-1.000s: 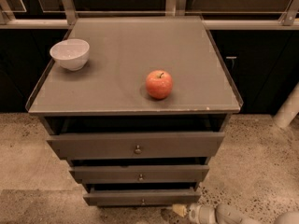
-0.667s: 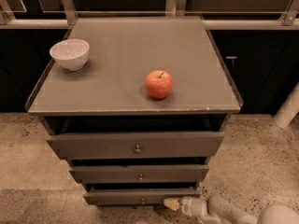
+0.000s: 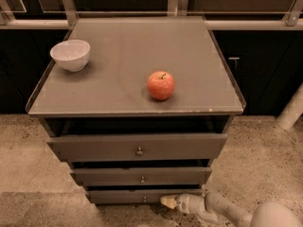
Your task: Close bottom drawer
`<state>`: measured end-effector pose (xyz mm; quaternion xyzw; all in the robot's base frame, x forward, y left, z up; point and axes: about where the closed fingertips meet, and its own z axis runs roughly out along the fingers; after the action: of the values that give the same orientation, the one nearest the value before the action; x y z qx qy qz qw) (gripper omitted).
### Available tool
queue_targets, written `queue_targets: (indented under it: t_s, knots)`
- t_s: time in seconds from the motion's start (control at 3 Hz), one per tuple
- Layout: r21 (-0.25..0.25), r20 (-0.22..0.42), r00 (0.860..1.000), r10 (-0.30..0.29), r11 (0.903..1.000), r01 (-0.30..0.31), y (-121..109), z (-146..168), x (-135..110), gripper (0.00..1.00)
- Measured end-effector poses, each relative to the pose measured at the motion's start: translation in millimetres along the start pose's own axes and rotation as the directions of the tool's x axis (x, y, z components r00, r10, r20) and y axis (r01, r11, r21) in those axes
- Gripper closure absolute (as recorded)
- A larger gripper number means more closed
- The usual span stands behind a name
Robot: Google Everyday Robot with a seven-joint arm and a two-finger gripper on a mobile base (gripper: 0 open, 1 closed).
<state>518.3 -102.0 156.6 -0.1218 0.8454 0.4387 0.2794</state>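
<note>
Creeping left since a second ago, the pincer (image 3: 166,202) is low before the counter (image 3: 118,56). The bottom drawer (image 3: 113,196), lowest of three, stands slightly out, the pincer just beside its front, right of the knob (image 3: 145,199); open or closed, I cannot tell.

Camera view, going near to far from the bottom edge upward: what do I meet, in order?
Pale robot hand, lowest in view, right of centre → slim dark grey-brown bottom drawer → mid-width middle drawer front → widest top drawer front → red apple → white bowl.
</note>
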Motion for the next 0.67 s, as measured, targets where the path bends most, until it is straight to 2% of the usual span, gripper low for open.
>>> queue_targets:
  t_s: [0.67]
  knots:
    - [-0.044, -0.009, 0.998, -0.056, 0.9975, 0.056, 11.3, 11.7, -5.8, 1.0]
